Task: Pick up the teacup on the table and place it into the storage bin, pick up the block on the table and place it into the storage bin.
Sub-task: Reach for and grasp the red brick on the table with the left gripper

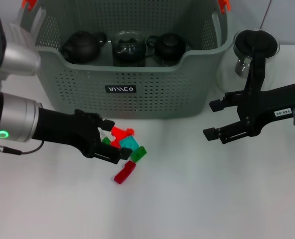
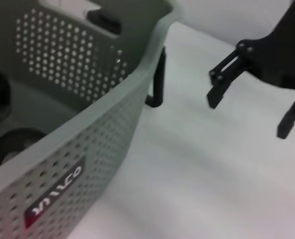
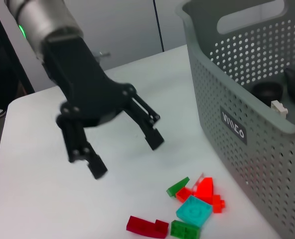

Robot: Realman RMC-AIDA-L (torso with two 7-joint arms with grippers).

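The left pincer (image 1: 109, 141) reaches in low, fingers spread, over translucent red, green and teal blocks (image 1: 126, 149) on the white surface (image 1: 197, 199) before the storage bin (image 1: 137, 69), which holds dark teapots (image 1: 82, 46). The right pincer (image 1: 215, 119) hovers spread beside a glass pitcher (image 1: 255, 50).

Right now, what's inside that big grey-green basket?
Inside the storage bin sit three dark teapots: one on the left, a glass-bodied one in the middle, another on the right. Part of the floor shows between them.
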